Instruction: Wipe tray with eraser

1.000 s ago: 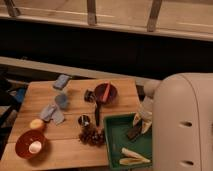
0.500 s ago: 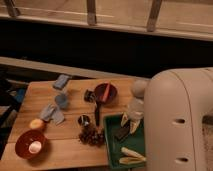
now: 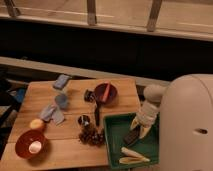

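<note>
We find the pincer down inside the right half of the tray, pinching the eraser; the dark block hangs low over the tray's green floor, and we cannot tell whether it touches; pale sticks lie in the tray's near part; the tray sits on the bench; a reddish bowl stands just beyond the tray's far left corner.
</note>
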`<state>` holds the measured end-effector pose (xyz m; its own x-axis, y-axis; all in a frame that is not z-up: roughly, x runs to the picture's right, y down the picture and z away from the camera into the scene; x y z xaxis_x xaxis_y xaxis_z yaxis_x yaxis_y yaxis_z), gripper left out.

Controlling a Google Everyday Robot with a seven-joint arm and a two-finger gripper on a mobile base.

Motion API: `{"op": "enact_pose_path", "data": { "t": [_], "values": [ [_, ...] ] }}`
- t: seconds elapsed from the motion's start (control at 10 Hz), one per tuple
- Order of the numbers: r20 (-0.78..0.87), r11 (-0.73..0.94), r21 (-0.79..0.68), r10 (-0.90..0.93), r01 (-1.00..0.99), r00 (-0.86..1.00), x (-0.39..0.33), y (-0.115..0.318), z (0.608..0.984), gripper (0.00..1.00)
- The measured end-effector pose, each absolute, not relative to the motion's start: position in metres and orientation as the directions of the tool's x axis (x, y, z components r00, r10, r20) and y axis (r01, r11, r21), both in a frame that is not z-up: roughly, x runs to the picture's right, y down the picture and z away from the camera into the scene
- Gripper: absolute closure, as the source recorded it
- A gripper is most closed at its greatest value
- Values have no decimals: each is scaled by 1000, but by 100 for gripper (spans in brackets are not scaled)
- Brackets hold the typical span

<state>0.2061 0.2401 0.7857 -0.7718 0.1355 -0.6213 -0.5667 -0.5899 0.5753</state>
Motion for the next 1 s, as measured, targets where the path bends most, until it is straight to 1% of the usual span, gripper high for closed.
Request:
{"op": "enact_pose_path", "data": {
  "t": [0.2, 0.4, 0.6, 0.8, 1.0],
  "values": [
    [-626, -604, 561, 138, -566, -768, 230, 241, 782, 100],
    [-639, -621, 535, 147, -573, -755, 236, 234, 782, 100],
    [-669, -636, 498, 150, -590, -728, 219, 226, 784, 100],
    [-698, -638, 471, 153, -609, -700, 185, 221, 788, 100],
    [-703, -628, 478, 146, -615, -696, 165, 221, 789, 100]
  ]
}}
